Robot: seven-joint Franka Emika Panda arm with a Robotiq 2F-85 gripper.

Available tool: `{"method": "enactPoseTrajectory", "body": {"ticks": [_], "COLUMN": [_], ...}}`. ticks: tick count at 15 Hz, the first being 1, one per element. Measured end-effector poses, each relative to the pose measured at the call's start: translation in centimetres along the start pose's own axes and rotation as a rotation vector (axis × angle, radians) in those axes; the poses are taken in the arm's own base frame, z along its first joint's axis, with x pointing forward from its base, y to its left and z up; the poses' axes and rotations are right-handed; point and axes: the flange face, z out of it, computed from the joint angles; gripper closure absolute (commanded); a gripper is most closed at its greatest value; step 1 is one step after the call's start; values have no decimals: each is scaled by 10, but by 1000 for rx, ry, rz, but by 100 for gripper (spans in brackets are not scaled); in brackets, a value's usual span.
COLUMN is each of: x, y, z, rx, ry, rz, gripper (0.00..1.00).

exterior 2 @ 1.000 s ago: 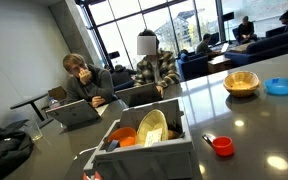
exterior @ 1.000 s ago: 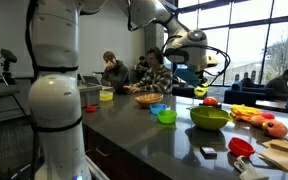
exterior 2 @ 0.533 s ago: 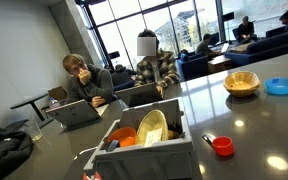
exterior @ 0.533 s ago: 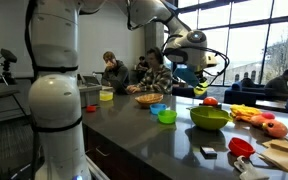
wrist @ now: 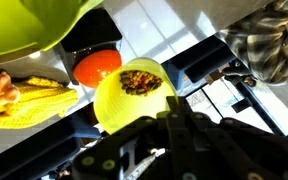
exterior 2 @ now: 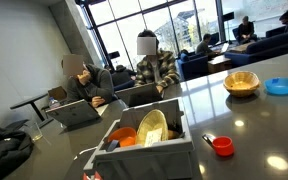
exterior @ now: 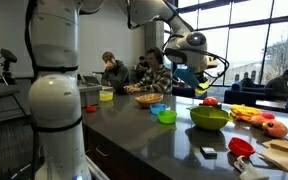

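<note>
My gripper [exterior: 191,72] hangs high over the far end of the dark counter [exterior: 154,135] in an exterior view. In the wrist view its fingers [wrist: 179,122] are pressed together on the rim of a small yellow bowl [wrist: 132,95] with brown bits inside. The bowl shows as a yellow shape [exterior: 201,91] under the gripper, held above the counter. Below it in the wrist view are a large green bowl [wrist: 29,25], a red round fruit [wrist: 96,65] and a soft-looking yellow thing [wrist: 34,100]. The gripper is out of view in the exterior view that shows the grey bin.
On the counter stand a large green bowl [exterior: 209,118], a small green bowl [exterior: 167,117], a blue bowl [exterior: 157,108], a wicker basket [exterior: 147,98], a red bowl [exterior: 241,146] and toy fruit [exterior: 262,122]. A grey bin [exterior 2: 149,150] and red cup [exterior 2: 222,146] sit nearer. People sit behind.
</note>
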Motion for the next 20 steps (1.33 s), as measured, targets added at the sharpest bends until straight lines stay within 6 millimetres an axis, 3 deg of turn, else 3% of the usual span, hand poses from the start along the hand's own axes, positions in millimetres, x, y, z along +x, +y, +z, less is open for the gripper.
{"method": "enactPoseTrajectory", "body": {"ticks": [9, 20], "x": [-10, -8], "y": [19, 25], "z": [-8, -20], "rx": [10, 120], "ry": [44, 112], "rz": [56, 73], "gripper": [99, 99]}}
